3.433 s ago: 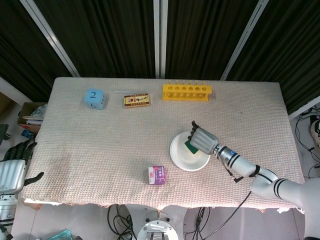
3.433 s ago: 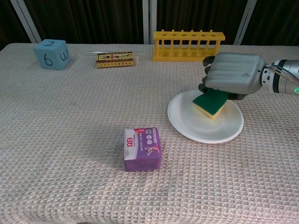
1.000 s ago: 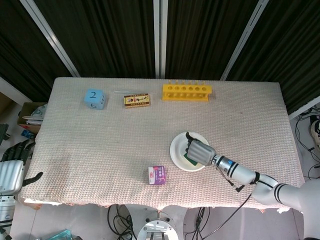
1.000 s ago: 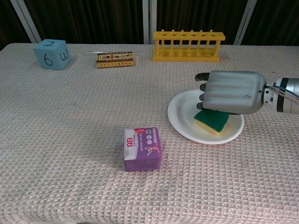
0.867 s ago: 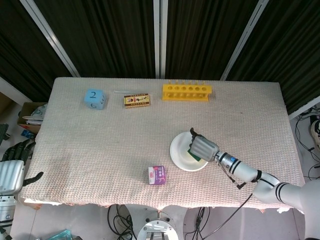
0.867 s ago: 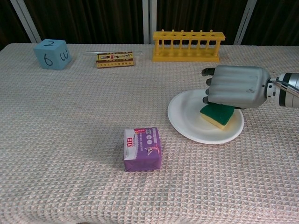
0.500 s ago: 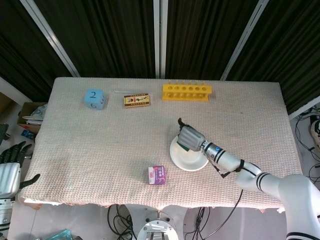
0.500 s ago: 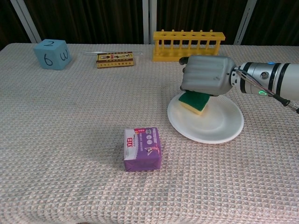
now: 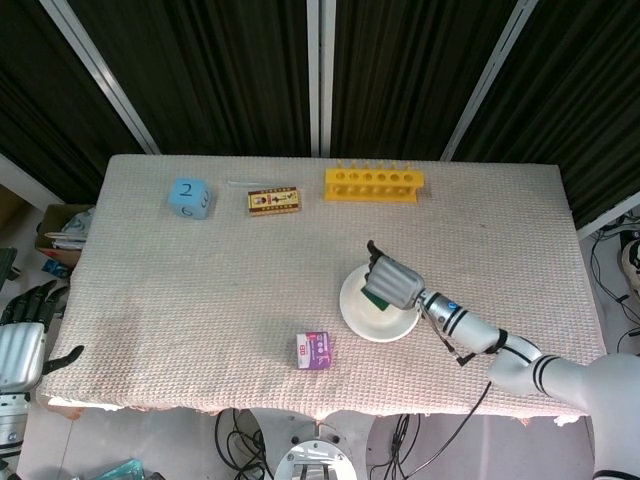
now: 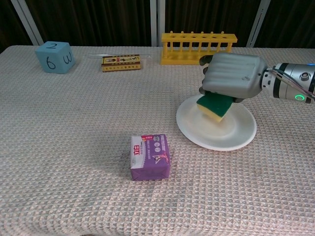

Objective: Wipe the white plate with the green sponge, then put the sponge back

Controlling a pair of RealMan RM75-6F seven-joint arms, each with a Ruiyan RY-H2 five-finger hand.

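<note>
The green sponge (image 10: 214, 105), green on top with a yellow underside, sits tilted over the far part of the white plate (image 10: 216, 132), gripped from above by the right hand (image 10: 232, 77), whose fingers curl down around it. Whether the sponge's lower edge touches the plate cannot be told. The plate rests on the woven cloth of the table (image 10: 74, 147), right of centre.

Nearest to the plate, a purple packet (image 10: 150, 157) lies to its front left, well apart from the rim. Behind the plate, a yellow test-tube rack (image 10: 198, 47) stands at the far edge, just beyond the hand. Left of the rack lies a small flat box (image 10: 121, 63), and further left a blue cube (image 10: 54, 57) marked with numbers.

The left hand (image 9: 30, 325) hangs off the table's left edge in the head view, fingers apart and holding nothing.
</note>
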